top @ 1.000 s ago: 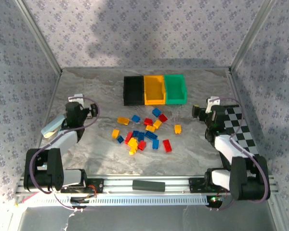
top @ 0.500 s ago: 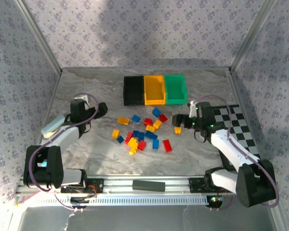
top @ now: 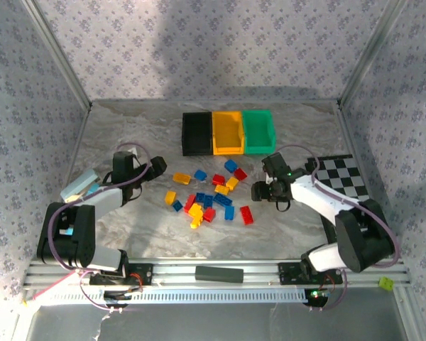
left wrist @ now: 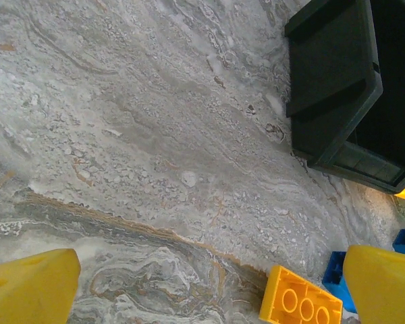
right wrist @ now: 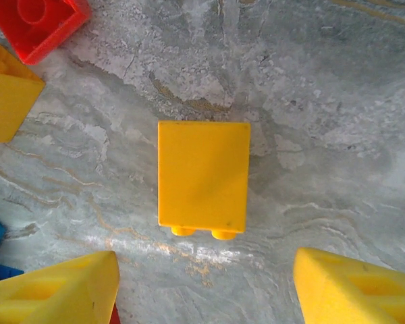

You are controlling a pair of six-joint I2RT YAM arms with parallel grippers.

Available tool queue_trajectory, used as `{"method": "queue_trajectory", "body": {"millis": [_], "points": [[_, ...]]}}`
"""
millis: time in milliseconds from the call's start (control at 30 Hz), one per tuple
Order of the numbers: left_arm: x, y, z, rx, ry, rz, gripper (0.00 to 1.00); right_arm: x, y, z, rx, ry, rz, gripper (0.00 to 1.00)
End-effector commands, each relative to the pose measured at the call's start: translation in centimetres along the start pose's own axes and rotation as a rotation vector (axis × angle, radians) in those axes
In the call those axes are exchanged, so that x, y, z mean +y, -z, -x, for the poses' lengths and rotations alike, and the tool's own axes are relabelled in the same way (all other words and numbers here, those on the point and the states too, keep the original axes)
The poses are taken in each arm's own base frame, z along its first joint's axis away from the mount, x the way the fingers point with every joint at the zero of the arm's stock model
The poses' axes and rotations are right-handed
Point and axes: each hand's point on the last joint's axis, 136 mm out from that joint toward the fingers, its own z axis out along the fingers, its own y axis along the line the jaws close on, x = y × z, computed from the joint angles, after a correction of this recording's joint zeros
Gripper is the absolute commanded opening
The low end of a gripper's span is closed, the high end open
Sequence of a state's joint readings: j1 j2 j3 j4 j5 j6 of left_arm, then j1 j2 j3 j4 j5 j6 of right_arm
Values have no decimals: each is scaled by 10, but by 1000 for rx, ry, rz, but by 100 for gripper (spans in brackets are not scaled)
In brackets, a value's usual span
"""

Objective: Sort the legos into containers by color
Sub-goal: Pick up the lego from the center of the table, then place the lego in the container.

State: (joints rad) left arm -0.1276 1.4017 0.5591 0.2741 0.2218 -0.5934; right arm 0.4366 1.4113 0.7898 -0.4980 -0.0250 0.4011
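Legos (top: 202, 199) lie before three bins (top: 227, 148); left claw (left wrist: 204, 291) spread, right claw (right wrist: 204, 283) spread over one yellow brick (right wrist: 202, 177).

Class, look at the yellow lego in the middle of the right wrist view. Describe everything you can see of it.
The yellow lego is a small rectangular brick of smooth plastic. It lies on its side on the marbled grey table, a plain face up, with two studs poking from the edge nearest the camera. Only the table touches it; the right gripper is open and clear of it.
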Motion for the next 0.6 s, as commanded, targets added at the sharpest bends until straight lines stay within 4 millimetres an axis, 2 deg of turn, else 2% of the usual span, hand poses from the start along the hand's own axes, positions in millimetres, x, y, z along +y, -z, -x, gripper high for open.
{"method": "queue_trajectory", "body": {"millis": [0, 33, 133, 267, 433, 567], "points": [[-11, 2, 4, -19, 5, -46, 100, 4, -4, 13, -2, -4, -24, 68], [-11, 3, 5, -24, 3, -46, 100, 2, -7, 14, 8, -1, -42, 65], [-12, 5, 5, -26, 0, -45, 100, -1, -17, 17, 48, 16, -82, 45], [-12, 6, 6, -27, -4, -41, 100, -4, -20, 20, 60, 40, -138, 32], [-11, 6, 6, -31, -5, -40, 100, 3, -4, 41, 0, 46, -121, 28], [-11, 6, 6, -32, -6, -37, 100, 8, 21, 82, -66, 42, -80, 28]]}}
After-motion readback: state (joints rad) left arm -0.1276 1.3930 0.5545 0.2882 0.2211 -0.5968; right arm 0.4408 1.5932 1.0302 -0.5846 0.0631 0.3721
